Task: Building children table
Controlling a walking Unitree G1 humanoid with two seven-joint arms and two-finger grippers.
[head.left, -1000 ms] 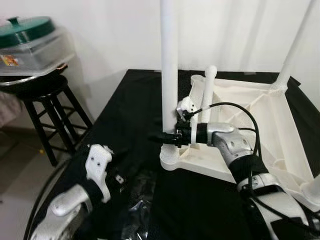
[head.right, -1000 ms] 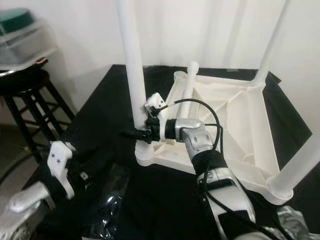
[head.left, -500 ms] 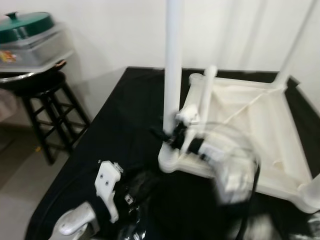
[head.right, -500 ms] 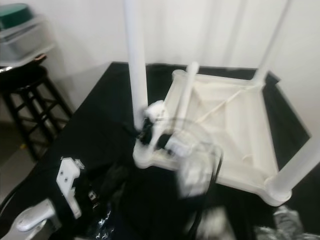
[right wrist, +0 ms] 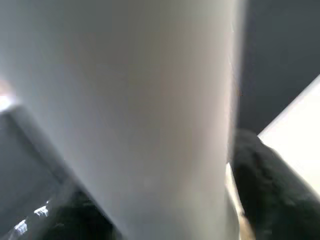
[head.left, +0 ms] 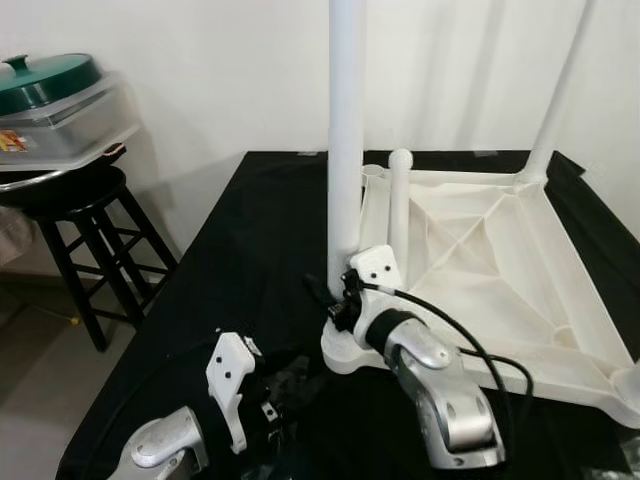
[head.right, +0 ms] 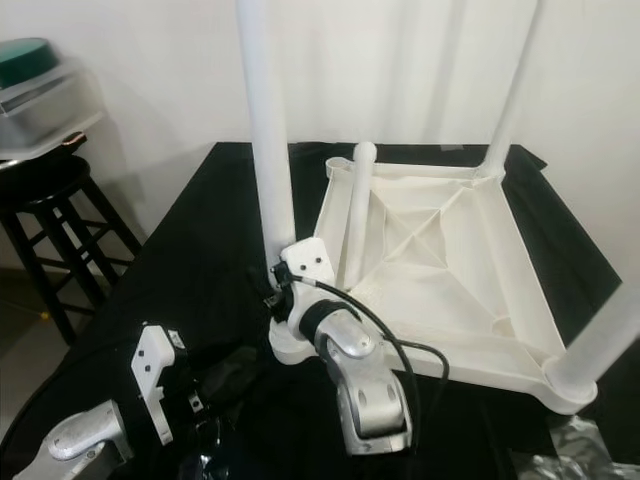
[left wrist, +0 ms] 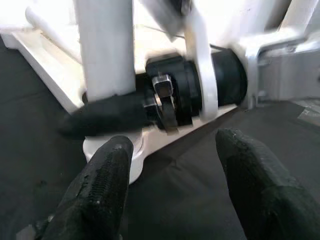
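Note:
The white children's table [head.left: 500,260] lies upside down on a black cloth. Its near-left leg [head.left: 345,150] stands upright in its corner socket. My right gripper [head.left: 328,298] is shut on the base of this leg; in the right wrist view the leg [right wrist: 140,110] sits between the fingertips [right wrist: 265,175]. Another leg [head.left: 400,205] leans on the frame just behind. The far-right leg [head.left: 555,100] and the near-right leg [head.right: 600,340] stand upright. My left gripper [left wrist: 175,165] is open, low over the cloth, pointing at the right gripper's wrist [left wrist: 190,90].
A black stool [head.left: 75,215] stands to the left of the cloth-covered surface and carries a clear box with a green lid [head.left: 50,85]. Crinkled plastic [head.right: 570,455] lies at the near right. The cloth's left edge [head.left: 170,290] drops to the floor.
The camera has shifted. My right arm has swung low and toward me while its gripper stays on the leg base. The left gripper has moved right, closer to that base.

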